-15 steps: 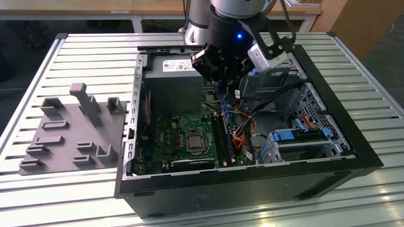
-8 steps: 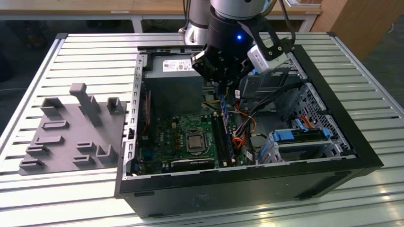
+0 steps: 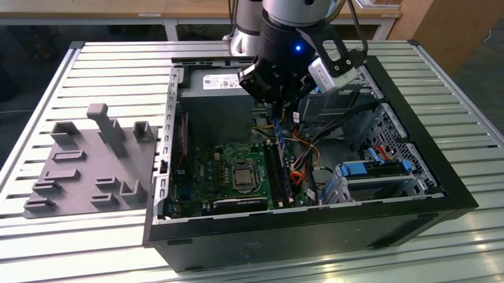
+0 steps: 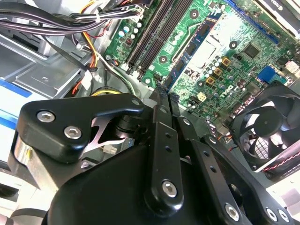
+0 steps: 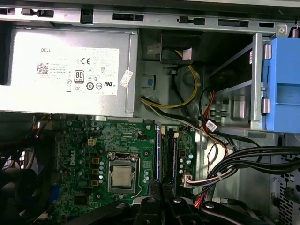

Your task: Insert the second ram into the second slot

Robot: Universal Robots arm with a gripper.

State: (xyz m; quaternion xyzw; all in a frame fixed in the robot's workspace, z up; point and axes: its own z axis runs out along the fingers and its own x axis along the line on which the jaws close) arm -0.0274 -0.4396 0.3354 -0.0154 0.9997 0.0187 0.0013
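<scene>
My gripper hangs inside the open computer case, over the green motherboard. Its black fingers stand close together, shut on the second ram, a thin dark-blue stick seen edge-on. In the second wrist view the ram runs away from my gripper above the board. Just beside it lie the long black memory slots, also seen as parallel black strips. Whether the stick touches a slot cannot be told. In the exterior view the stick hangs below the fingers.
The grey power supply fills the case's far end. Bundled cables and a bright-blue drive-bay clip crowd one side of the slots, and the CPU socket lies on the other. A black fan sits nearby. A grey fixture plate lies outside.
</scene>
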